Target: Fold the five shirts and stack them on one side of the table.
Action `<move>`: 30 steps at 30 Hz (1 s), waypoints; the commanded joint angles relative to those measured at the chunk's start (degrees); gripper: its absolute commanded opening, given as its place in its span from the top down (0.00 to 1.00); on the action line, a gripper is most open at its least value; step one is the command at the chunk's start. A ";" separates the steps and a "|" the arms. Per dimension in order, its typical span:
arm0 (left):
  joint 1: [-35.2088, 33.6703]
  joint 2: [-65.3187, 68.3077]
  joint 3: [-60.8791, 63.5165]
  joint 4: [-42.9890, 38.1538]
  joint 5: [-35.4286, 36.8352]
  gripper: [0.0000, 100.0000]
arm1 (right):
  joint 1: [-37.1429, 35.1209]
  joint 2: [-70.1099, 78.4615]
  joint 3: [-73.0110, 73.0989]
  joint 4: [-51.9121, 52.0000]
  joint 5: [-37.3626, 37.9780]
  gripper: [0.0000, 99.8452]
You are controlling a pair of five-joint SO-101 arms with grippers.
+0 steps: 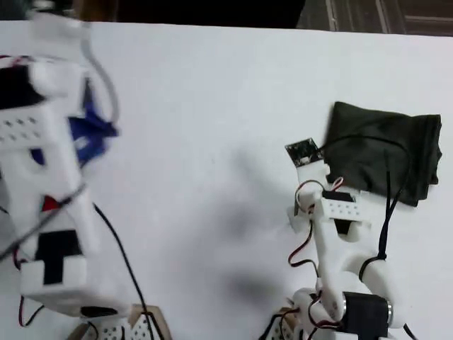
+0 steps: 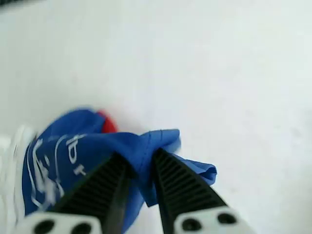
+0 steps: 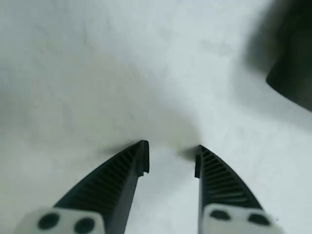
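The left pincer (image 2: 140, 161) is clamped on a ridge of the blue shirt (image 2: 63, 151), with cloth squeezed between its jaws. The rest of the shirt is bunched right against the tips, crumpled rather than flat, so no long axis can be read from the heap.

The right pincer (image 3: 170, 156) hangs with jaws parted over bare table (image 3: 122, 63), holding nothing. The dark shirt (image 1: 386, 152), already folded, lies just beside it, on the side away from the left arm.

The blue shirt is well apart from the right pincer, across the table, so the left arm is the nearer one. Spreading the shirt likely means drawing it toward the middle, where the right pincer could take a second edge. The stacking spot lies beyond that again.
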 commanded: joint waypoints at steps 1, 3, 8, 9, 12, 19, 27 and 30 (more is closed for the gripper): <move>8.35 -6.15 -2.68 0.97 0.53 0.97 | -1.89 -0.66 -0.09 -1.98 -0.09 0.84; 11.96 -6.24 -2.68 0.97 0.44 0.97 | -1.89 -0.66 -0.09 -1.98 -0.09 0.84; 16.70 -6.07 0.84 0.18 0.44 0.97 | -1.89 -0.66 -0.09 -1.98 -0.09 0.84; 17.67 -6.15 1.89 0.18 0.44 0.97 | -1.89 -0.66 -0.09 -1.98 -0.09 0.84; 20.92 -6.15 3.12 0.09 0.26 0.97 | -1.89 -0.66 -0.09 -1.98 -0.09 0.84; 27.69 -6.59 2.86 -5.98 0.18 0.97 | -1.89 -0.57 -0.09 -1.98 -0.09 0.84; 34.90 -6.33 -3.38 -15.30 0.09 0.97 | -1.80 -0.57 -0.09 -1.98 -0.09 0.84; 36.48 -6.42 -7.25 -16.53 0.09 0.97 | -1.80 -0.57 -0.09 -1.98 -0.09 0.84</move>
